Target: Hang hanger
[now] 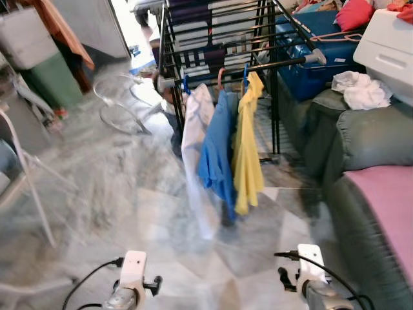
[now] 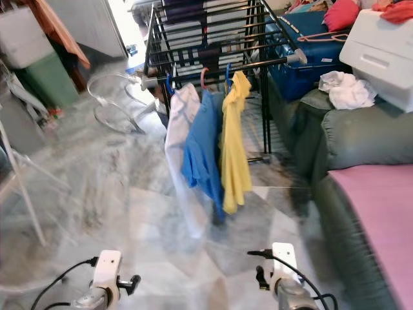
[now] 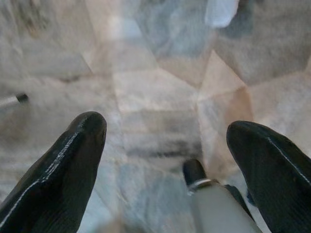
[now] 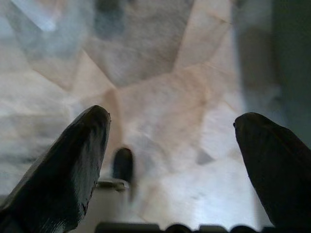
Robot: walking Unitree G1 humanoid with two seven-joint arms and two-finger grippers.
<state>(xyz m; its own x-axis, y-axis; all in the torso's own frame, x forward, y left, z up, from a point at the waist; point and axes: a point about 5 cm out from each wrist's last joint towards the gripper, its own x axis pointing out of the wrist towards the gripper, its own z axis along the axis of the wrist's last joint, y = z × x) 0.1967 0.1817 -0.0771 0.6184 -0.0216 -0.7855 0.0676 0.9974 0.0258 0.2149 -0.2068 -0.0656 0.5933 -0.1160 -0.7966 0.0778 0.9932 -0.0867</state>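
On the black rack's [image 1: 213, 39] rail [image 1: 258, 66]: blue and pink hangers [image 1: 186, 86] carrying white [image 1: 195, 148], blue [image 1: 216, 152], yellow shirts [image 1: 246, 148]. High over marble floor [image 1: 116, 187], left pincer [image 3: 165, 160] and right pincer [image 4: 170, 155] spread wide, empty.

floor [image 1: 129, 194] motion-blurred | drying rack [image 1: 213, 39] top cut by edge | hanger hooks [image 1: 219, 79] too small, bodies hidden under shirts | both arms cut at bottom edge | sofa [image 1: 381, 213] cropped right | wrist views blurred
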